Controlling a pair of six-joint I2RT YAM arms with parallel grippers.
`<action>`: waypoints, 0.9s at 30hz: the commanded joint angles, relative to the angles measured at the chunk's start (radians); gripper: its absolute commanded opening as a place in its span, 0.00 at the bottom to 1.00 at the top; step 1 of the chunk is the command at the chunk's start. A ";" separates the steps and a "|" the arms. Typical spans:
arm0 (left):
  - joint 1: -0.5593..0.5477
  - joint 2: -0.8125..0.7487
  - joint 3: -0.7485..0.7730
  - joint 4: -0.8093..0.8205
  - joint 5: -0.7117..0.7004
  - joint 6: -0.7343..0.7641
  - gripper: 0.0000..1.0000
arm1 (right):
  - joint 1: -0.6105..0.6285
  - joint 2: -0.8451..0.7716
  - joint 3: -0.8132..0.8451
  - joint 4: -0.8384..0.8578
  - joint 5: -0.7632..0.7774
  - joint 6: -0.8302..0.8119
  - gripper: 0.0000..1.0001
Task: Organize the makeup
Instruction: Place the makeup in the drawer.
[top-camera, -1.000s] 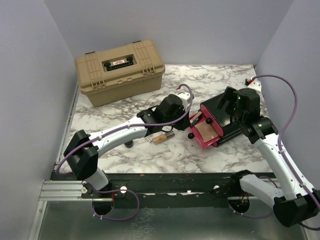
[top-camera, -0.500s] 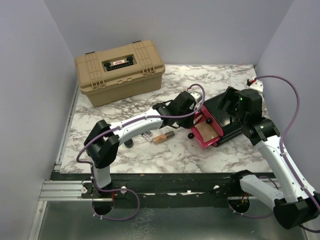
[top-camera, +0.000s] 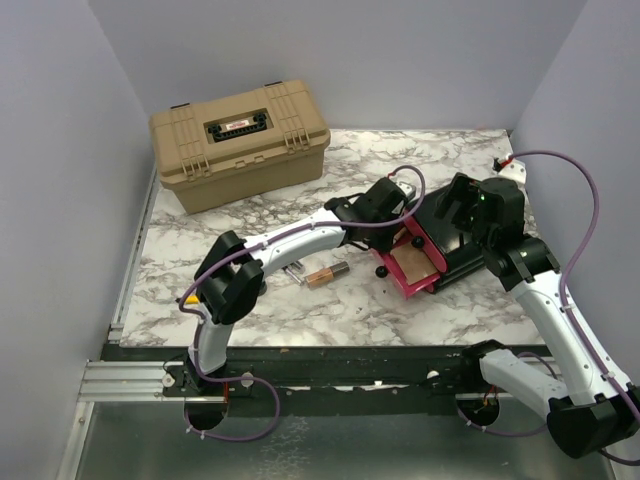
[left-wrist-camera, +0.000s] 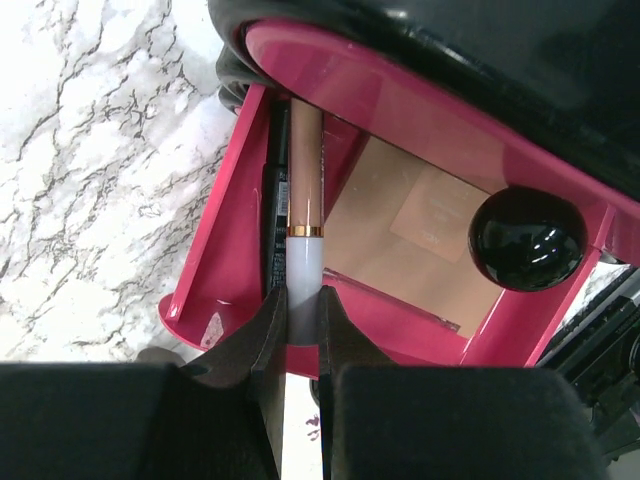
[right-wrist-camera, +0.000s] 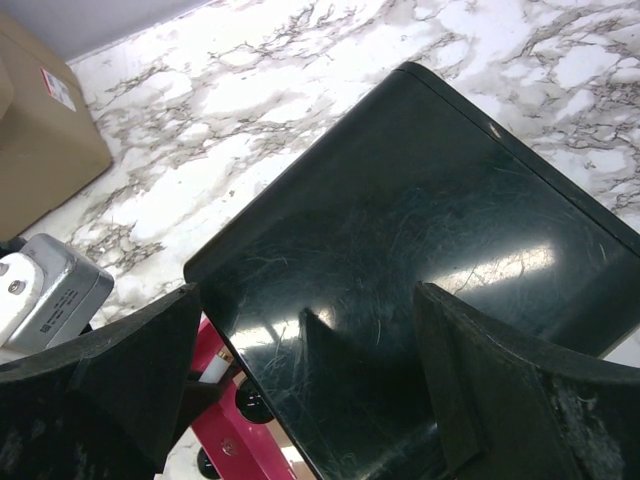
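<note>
My left gripper (left-wrist-camera: 303, 310) is shut on the white end of a copper-pink lipstick tube (left-wrist-camera: 305, 170). The tube's far end reaches into the open pink drawer (left-wrist-camera: 215, 270) of the black box (top-camera: 455, 235). A flat square copper-pink compact (left-wrist-camera: 420, 225) lies in that drawer, and a slim black tube (left-wrist-camera: 274, 215) lies along its left wall. Another copper lipstick tube (top-camera: 328, 273) rests on the marble table. In the top view the left gripper (top-camera: 404, 228) is at the drawer's back corner. My right gripper (right-wrist-camera: 308, 292) stands open just over the glossy top of the box (right-wrist-camera: 400, 230).
A tan toolbox (top-camera: 240, 140), lid closed, stands at the back left. A small silvery item (top-camera: 293, 270) lies beside the loose lipstick tube. The drawer's black knob (left-wrist-camera: 527, 238) sticks out near my left fingers. Grey walls close in the table (top-camera: 330, 310) on three sides.
The left arm has come down lower at the pink drawer, carrying the tube. The right gripper has stayed still over the box.
</note>
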 joint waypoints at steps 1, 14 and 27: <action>-0.004 0.026 0.060 -0.037 -0.028 0.017 0.00 | -0.006 0.003 -0.008 0.026 -0.019 -0.017 0.93; -0.021 0.028 0.068 -0.019 -0.028 0.021 0.44 | -0.009 0.017 0.012 0.014 -0.025 -0.029 0.93; -0.025 -0.063 0.026 0.005 -0.071 -0.006 0.55 | -0.010 0.012 0.031 0.005 -0.040 -0.029 0.93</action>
